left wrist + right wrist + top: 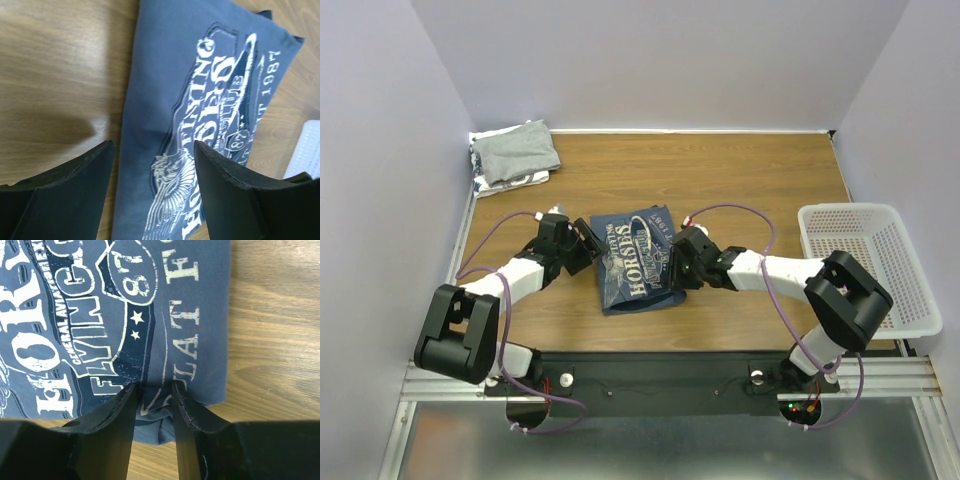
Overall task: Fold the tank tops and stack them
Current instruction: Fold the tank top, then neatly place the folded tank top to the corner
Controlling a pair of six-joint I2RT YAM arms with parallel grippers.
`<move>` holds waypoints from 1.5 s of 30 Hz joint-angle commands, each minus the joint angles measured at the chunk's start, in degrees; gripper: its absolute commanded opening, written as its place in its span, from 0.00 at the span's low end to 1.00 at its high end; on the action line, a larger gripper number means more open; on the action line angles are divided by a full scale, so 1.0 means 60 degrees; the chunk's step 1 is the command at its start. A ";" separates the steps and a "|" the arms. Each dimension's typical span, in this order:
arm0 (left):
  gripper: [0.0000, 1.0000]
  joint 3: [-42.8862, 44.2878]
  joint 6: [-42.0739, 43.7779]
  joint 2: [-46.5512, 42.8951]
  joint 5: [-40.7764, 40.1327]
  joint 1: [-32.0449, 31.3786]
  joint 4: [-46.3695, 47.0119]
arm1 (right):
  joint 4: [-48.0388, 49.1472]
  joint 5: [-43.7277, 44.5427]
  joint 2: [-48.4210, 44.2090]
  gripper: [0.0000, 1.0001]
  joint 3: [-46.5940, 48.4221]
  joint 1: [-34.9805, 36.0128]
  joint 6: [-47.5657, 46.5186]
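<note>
The slate-blue tank top (635,260) with white lettering lies folded on the table's middle. My left gripper (588,245) is open at its left edge; in the left wrist view the top (200,100) lies between and beyond the spread fingers (75,190), with the gripper (152,145) empty. My right gripper (676,270) is at the top's right edge. In the right wrist view it (154,387) is part open around a bunched fold of the blue top (150,305). The light grey tank top (518,150) lies folded at the back left, on the black-and-white patterned one (512,184).
A white mesh basket (865,265) stands at the right edge of the table, beside my right arm. Purple-grey walls close the table at the back and sides. A metal rail runs along the left edge.
</note>
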 commanded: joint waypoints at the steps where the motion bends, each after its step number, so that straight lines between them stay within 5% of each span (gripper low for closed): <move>1: 0.76 -0.0148 0.0243 0.0014 0.0056 -0.0028 0.0098 | -0.0254 0.0339 -0.0060 0.39 -0.0464 -0.0012 -0.0062; 17: 0.71 -0.0354 0.0111 0.1171 0.0026 -0.0028 0.0493 | -0.0956 0.0675 -0.1028 0.47 0.1201 0.0426 -0.0882; 30: 0.68 -0.0295 0.0184 0.1626 -0.0046 -0.0101 0.0698 | -0.1659 0.2139 0.2149 0.50 0.4879 0.3208 -0.1965; 45: 0.68 -0.0178 0.0448 0.1568 0.0056 -0.0072 0.0566 | -0.2040 0.2683 0.4259 0.63 0.6068 0.3796 -0.2464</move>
